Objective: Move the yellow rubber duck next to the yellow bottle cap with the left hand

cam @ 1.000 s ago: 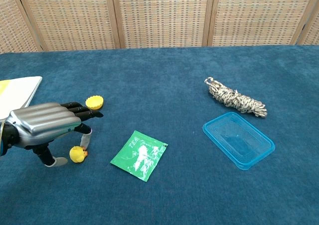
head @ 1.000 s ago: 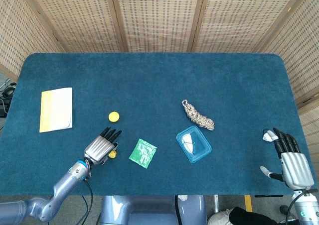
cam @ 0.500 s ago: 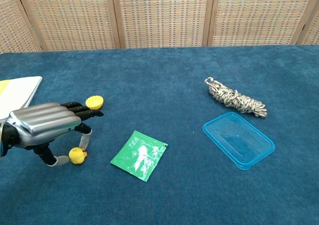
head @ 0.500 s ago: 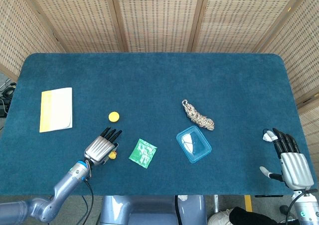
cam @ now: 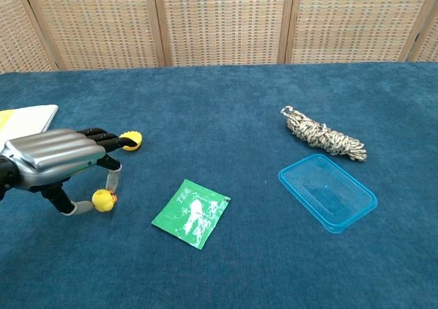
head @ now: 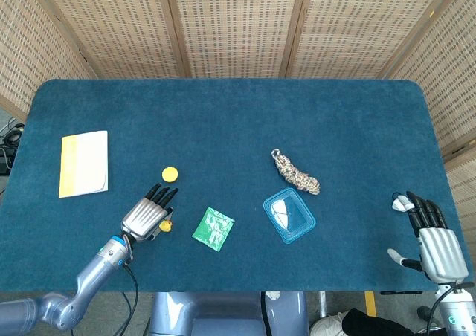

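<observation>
The small yellow rubber duck [cam: 104, 199] sits low over the blue table, pinched between the thumb and a finger of my left hand [cam: 55, 160]. In the head view the duck [head: 166, 225] peeks out at the right edge of the left hand [head: 145, 215]. The yellow bottle cap [head: 170, 174] lies just beyond the fingertips; in the chest view the cap [cam: 131, 140] is partly hidden behind them. My right hand [head: 431, 236] hangs off the table's front right corner, fingers apart, holding nothing.
A green tea packet [cam: 190, 212] lies right of the duck. Further right stand a blue plastic container [cam: 327, 192] and a coiled rope [cam: 321, 135]. A white and yellow notebook [head: 83, 163] lies at the far left.
My left hand has shifted slightly left and away from me, toward the cap, taking the duck along. The right hand has not moved.
</observation>
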